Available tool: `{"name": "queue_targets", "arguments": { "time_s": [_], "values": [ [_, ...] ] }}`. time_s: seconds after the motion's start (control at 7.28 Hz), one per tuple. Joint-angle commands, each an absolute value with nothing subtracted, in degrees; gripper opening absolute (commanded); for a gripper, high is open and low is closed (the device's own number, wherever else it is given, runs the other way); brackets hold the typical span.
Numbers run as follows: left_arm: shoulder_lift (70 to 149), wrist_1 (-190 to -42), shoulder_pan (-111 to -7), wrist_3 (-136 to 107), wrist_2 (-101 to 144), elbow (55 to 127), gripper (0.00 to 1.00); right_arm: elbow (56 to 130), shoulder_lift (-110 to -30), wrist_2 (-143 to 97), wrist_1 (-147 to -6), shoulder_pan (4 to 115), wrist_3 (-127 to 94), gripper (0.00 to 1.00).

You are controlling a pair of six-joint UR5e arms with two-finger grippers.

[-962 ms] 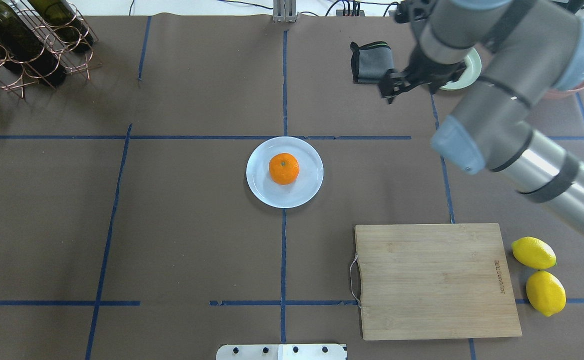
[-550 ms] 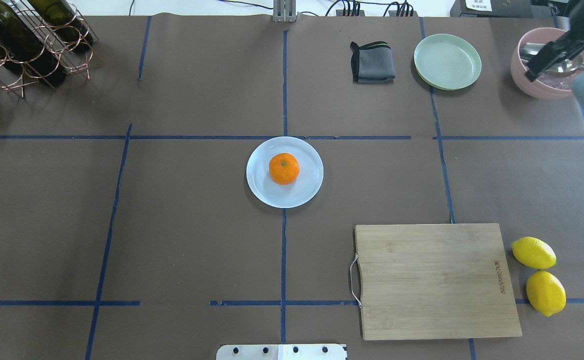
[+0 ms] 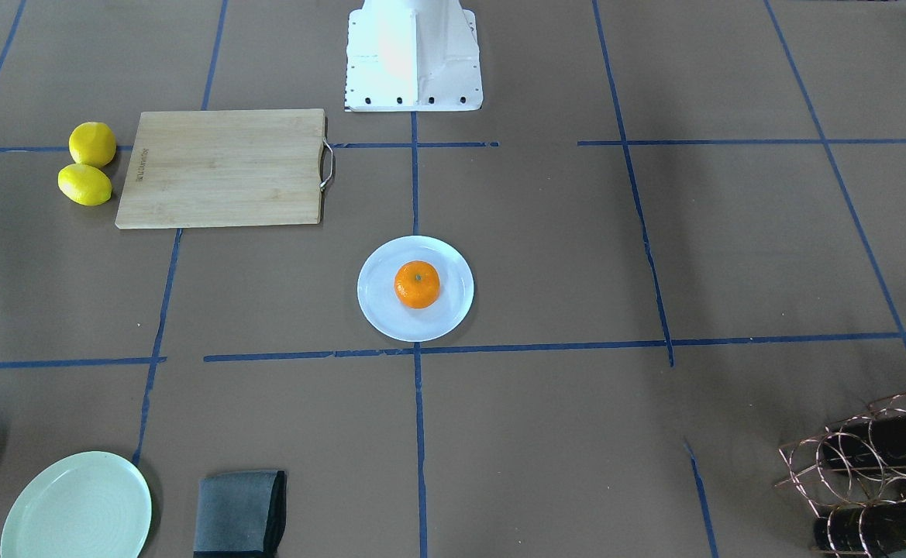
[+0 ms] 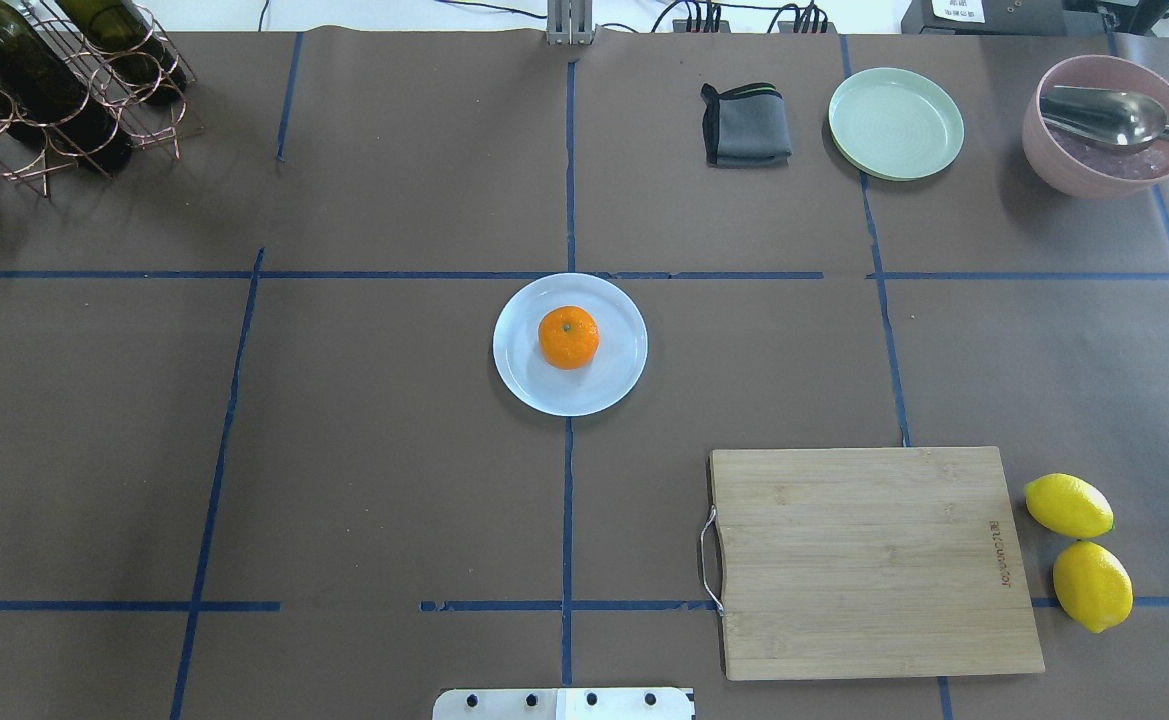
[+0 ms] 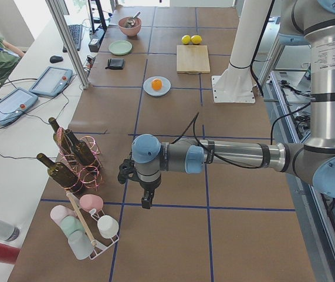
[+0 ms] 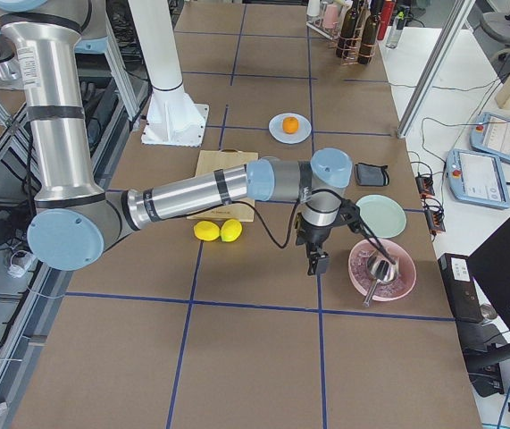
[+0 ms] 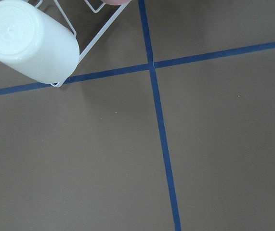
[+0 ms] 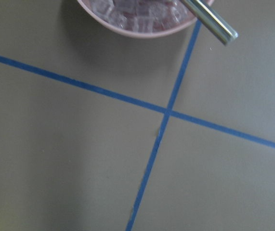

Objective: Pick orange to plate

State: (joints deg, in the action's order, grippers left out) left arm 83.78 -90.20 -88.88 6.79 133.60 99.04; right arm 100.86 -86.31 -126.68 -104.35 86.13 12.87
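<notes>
Sitting: orange (image 4: 568,337) on the plate (image 4: 614,385), near its middle | progress: placement looks complete, nothing left | left gripper (image 5: 145,203), right gripper (image 6: 313,264): both well apart from plate, fingers' spread cannot be told

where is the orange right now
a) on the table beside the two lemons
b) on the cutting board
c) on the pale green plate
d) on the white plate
d: the orange sits near the middle of the white plate, with the plate's rim showing all around it in the overhead view.
</notes>
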Motion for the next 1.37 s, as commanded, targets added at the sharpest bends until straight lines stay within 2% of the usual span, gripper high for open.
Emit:
{"name": "queue_targets", "arguments": {
  "time_s": [0.0, 1.24],
  "values": [
    [83.67, -90.18, -88.95, 6.86, 133.59, 99.23, 1.00, 100.72, -92.53, -127.79, -99.42, 87.10, 12.57, 1.00],
    [82.62, -90.09, -88.95, 6.77, 133.42, 99.93, 1.00, 98.00, -95.45, -132.80, -99.32, 87.10, 12.92, 1.00]
  ]
}}
